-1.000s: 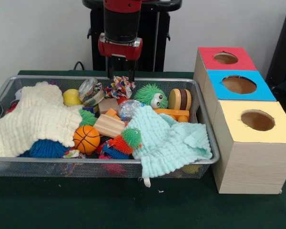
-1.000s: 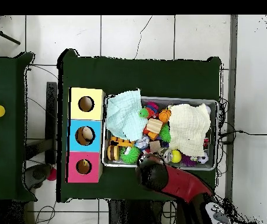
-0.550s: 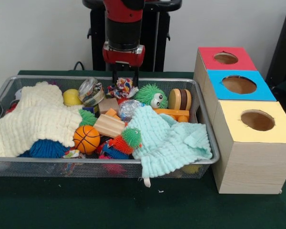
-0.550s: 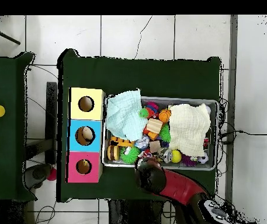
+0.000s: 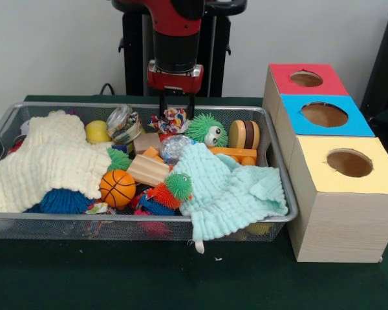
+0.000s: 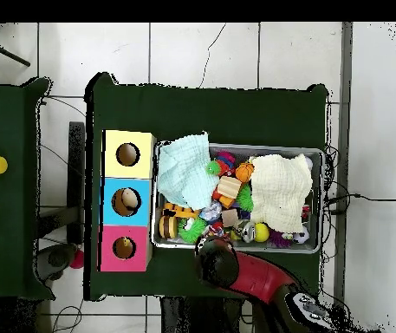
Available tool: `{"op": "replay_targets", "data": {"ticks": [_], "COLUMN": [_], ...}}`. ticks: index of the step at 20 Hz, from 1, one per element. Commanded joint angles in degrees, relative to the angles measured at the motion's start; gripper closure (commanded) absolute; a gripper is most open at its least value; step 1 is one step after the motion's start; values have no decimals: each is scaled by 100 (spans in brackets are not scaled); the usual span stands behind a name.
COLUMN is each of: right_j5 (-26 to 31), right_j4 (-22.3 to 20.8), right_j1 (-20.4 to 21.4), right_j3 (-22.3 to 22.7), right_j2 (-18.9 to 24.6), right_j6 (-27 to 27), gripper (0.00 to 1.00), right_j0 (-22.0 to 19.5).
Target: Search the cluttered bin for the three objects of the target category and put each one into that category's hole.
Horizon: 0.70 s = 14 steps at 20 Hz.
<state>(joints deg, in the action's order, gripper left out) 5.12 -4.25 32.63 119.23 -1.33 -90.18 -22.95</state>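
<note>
Hanging over the bin's front rim, a pale green cloth (image 5: 231, 191) droops toward the dark green table (image 5: 116, 278), and the wire bin (image 5: 142, 227) behind it is crammed: an orange toy basketball (image 5: 117, 188), a spiky red and green ball (image 5: 171, 188), a wooden block (image 5: 147, 170), and a big cream cloth (image 5: 48, 165) heaped on the left side. To the right stand three wooden boxes in a row, each with a round hole on top, the yellow box (image 5: 346, 165) nearest, then the blue box (image 5: 323, 116), then the red box (image 5: 305, 79). Farther back in the bin lie a yellow ball (image 5: 97, 132), a fuzzy green ball with eyes (image 5: 206, 130) and a small wad of patterned fabric (image 5: 170, 120). At the far rim the claw (image 5: 176, 107) hangs from the red and black arm (image 5: 177, 39), its two thin fingers fully apart and gripping nothing; the patterned fabric sits just below and between them, not touching as far as I can tell.
</note>
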Motion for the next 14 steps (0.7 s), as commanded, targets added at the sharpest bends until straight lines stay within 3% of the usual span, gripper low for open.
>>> {"op": "replay_targets", "data": {"ticks": [1,9,10,14], "right_j5": [-107,-612,-694,-731], "right_j4": [-47,-277,-315,-410], "right_j1": [-387,-406,-413,-401], "right_j3": [-224,-271,-258,-378], "right_j2": [89,28,58,-46], "right_j6": [-898,-809,-797,-738], "gripper": [0,0,100,100], "right_j0": [205,172,133,224]}}
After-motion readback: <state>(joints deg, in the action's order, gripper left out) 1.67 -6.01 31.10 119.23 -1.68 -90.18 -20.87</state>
